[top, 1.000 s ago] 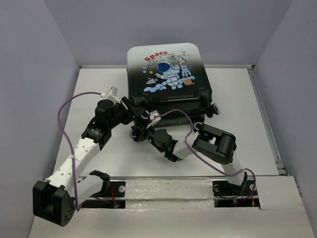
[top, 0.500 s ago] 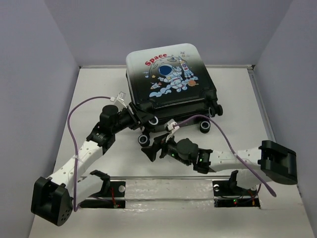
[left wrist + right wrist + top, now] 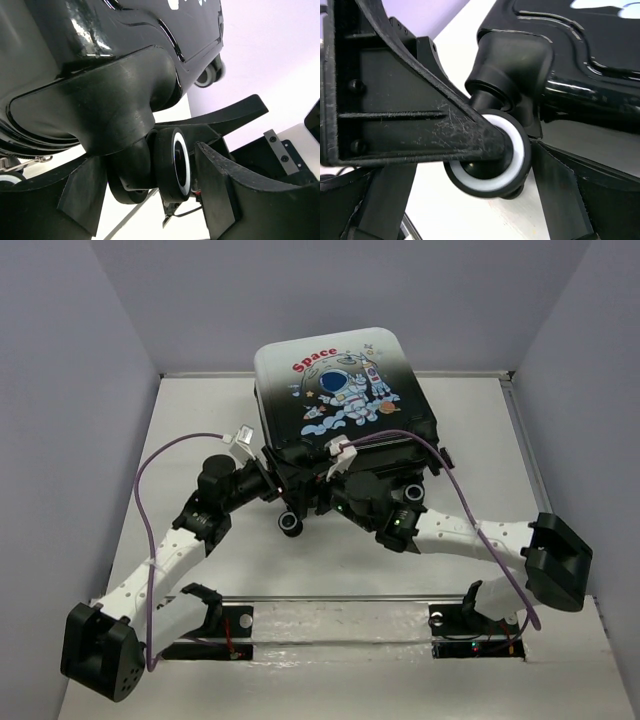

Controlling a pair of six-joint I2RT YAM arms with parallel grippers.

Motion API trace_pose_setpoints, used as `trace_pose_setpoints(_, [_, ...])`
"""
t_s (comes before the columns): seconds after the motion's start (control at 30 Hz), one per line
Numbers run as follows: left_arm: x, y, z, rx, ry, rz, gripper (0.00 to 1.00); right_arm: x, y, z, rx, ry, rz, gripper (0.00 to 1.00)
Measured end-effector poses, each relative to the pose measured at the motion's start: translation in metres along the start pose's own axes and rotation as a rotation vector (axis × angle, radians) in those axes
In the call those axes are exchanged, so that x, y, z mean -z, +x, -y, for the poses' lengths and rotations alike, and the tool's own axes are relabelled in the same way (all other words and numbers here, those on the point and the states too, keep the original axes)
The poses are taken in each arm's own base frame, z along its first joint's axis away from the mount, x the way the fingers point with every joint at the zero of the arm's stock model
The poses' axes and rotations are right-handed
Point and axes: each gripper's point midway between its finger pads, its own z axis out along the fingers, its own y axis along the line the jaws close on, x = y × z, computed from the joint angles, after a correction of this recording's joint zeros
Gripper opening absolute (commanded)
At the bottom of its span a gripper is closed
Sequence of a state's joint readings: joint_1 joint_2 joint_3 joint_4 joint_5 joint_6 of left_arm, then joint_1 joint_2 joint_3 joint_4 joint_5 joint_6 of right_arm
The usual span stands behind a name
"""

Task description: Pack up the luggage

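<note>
So here's what we're seeing. Closest in, the left end effector (image 3: 150, 167) is partly open, with a caster wheel (image 3: 172, 165) of the luggage (image 3: 340, 390) sitting right between its fingers (image 3: 215, 195). One pad is just beside the wheel's white-rimmed face and the other is up against the black caster housing. We honestly can't tell whether it's pinching or only straddling the wheel.

The right end effector (image 3: 475, 167) comes in from the opposite side and is fully open, its fingers either side of what looks to us like that same wheel. A scratched finger of the left one lies straight across the white rim in the right wrist view. Same story here: we can't tell if there's real grip or just a close fit.

From the top view, the two end effectors meet nose to nose at the luggage's near edge. A free wheel (image 3: 291, 524) hangs just on the near side of them, and another wheel (image 3: 412, 492) sits off to the right end effector's right.

Just beyond both end effectors is the luggage itself: shut, astronaut print facing up, wheeled end toward them and the white end farthest away. It sits on the white surface (image 3: 190, 415), which runs out past it on both sides.
</note>
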State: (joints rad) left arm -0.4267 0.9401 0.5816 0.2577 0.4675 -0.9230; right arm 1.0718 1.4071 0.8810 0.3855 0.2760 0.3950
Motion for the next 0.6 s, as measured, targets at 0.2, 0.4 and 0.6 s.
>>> trace_pose_setpoints(0.2, [0.000, -0.004, 0.000, 0.002, -0.002, 0.016, 0.78, -0.019, 0.017, 0.001, 0.049, 0.010, -0.071, 0.85])
trace_pose_setpoints(0.4, [0.001, -0.012, -0.003, -0.004, -0.017, 0.055, 0.78, -0.024, 0.016, 0.013, 0.080, 0.068, -0.064, 0.18])
trace_pose_setpoints(0.6, [0.020, -0.023, -0.004, -0.121, -0.063, 0.149, 0.73, -0.025, 0.015, 0.015, 0.080, 0.078, -0.058, 0.07])
